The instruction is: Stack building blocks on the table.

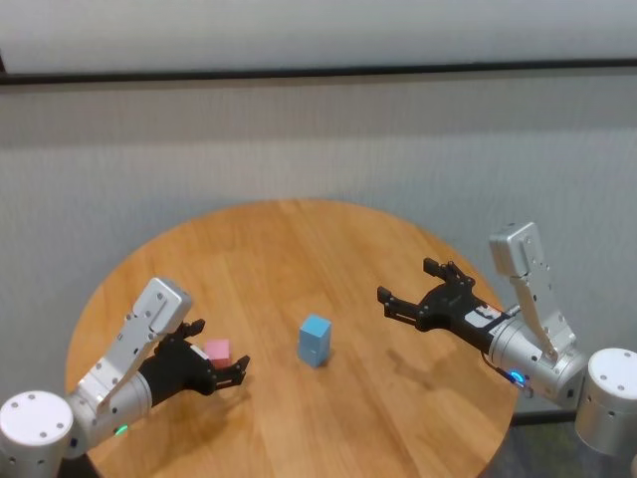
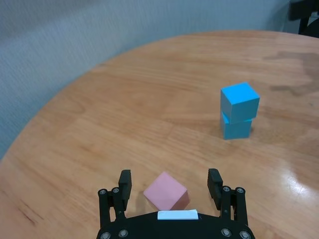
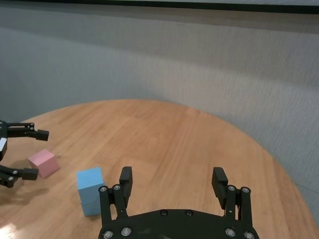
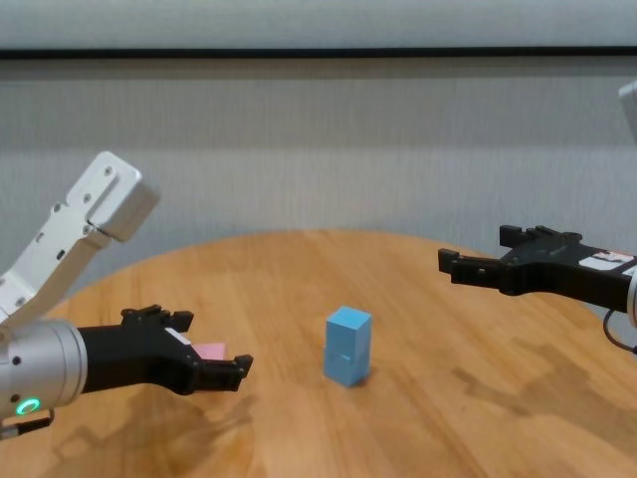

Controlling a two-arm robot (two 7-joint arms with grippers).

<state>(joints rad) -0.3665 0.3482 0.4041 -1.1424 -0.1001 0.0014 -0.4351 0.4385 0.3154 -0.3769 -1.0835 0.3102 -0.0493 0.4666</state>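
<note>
One pink block (image 2: 166, 191) lies between open fingers; two blue blocks (image 2: 239, 109) stacked.

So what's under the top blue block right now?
The top blue block sits on a second blue block, slightly twisted against it, and that one rests on the table. The faces where they meet are covered. The pink block lies apart.

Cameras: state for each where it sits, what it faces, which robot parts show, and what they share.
Head: high, looking down at the table; both arms.
Chest: low, level; left gripper, right gripper.
Left wrist: over pink block; own open fingers.
Right wrist: faces blue stack; own open fingers.
Shared: all three blocks.
</note>
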